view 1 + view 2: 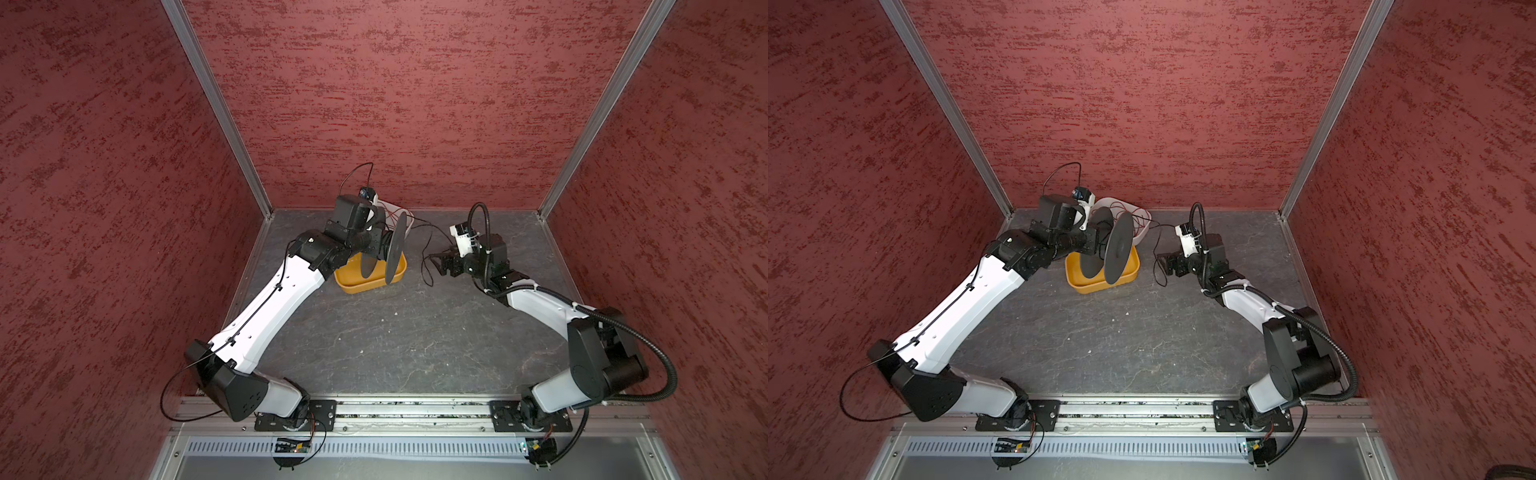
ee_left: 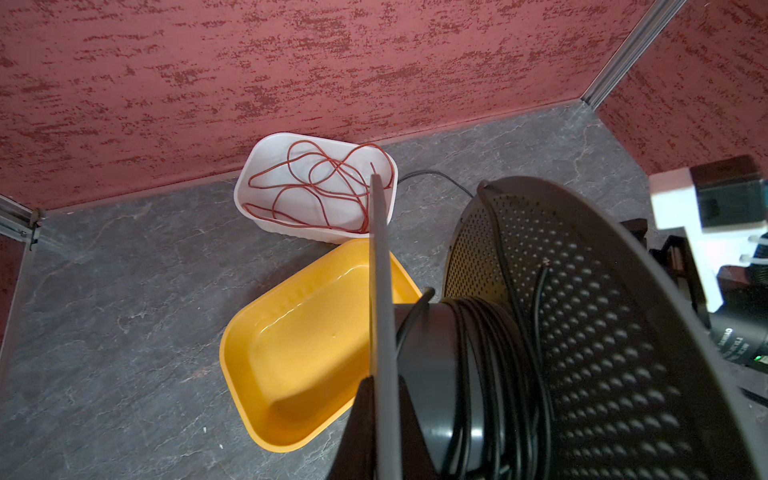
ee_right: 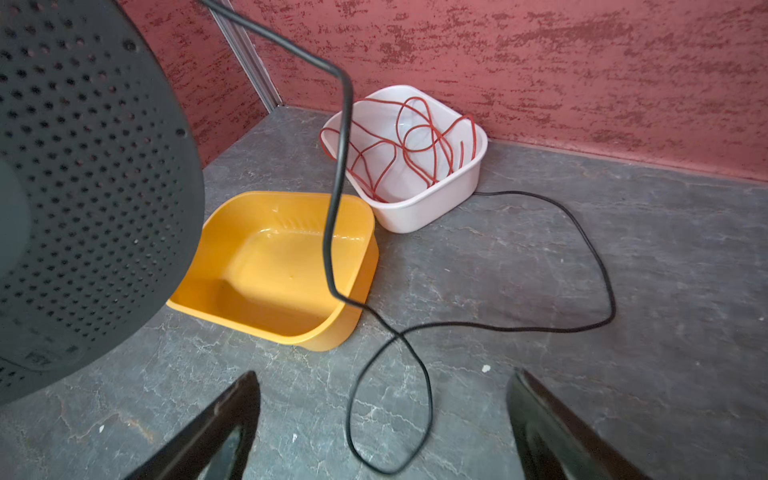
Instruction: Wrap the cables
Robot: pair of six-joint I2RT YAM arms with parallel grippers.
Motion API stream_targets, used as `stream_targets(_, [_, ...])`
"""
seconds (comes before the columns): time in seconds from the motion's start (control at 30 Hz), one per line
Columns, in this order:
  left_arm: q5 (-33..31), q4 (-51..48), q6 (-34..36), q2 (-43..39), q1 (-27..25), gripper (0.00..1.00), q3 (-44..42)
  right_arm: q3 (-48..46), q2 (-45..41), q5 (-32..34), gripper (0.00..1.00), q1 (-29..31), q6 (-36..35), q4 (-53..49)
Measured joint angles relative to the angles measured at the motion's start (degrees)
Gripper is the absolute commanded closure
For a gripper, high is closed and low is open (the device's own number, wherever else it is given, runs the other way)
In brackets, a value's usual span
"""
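The cable (image 3: pixel 340 137) is a thin black wire. Part of it is wound on the hub (image 2: pixel 482 353) of a black perforated spool (image 1: pixel 394 249). From the spool it drops past the yellow tub, loops on the floor and runs toward the white tub. My left gripper (image 2: pixel 384 419) is shut on the spool's near flange, which stands edge-on between the fingers, and holds the spool above the yellow tub. My right gripper (image 3: pixel 385 376) is open above the floor to the right of the spool. A loop of cable lies below its gap, touching neither finger.
A yellow tub (image 3: pixel 353 324) with nothing in it sits under the spool. Behind it, by the back wall, a white tub (image 3: pixel 432 208) holds a loose red wire (image 3: pixel 415 137). Red walls close in the grey floor on three sides.
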Motion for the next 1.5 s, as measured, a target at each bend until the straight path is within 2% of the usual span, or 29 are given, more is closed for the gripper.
stream_targets(0.2, [1.9,-0.2,-0.7,-0.7,0.0,1.0,0.1,-4.2,2.8,-4.2,0.11,0.0,1.3,10.0])
stream_targets(0.53, [2.6,-0.2,-1.2,-2.4,0.1,1.0,0.1,-4.0,13.1,-10.5,0.16,0.0,4.5,25.1])
stream_targets(0.9, [4.5,-0.2,-2.5,-2.4,0.5,1.0,0.3,1.4,21.7,-11.6,0.52,0.3,7.5,31.4])
stream_targets(1.2, [5.7,-0.2,-3.5,-2.4,1.9,1.0,1.4,1.8,23.6,-9.5,0.94,1.6,8.8,32.3])
stream_targets(1.3, [7.1,-0.2,-4.3,-2.4,2.9,1.0,1.7,1.9,23.4,-7.5,1.0,2.4,8.6,30.5])
stream_targets(1.5, [8.8,0.5,-6.5,-2.6,4.7,1.0,1.7,4.7,22.8,0.0,1.0,5.3,7.1,20.8])
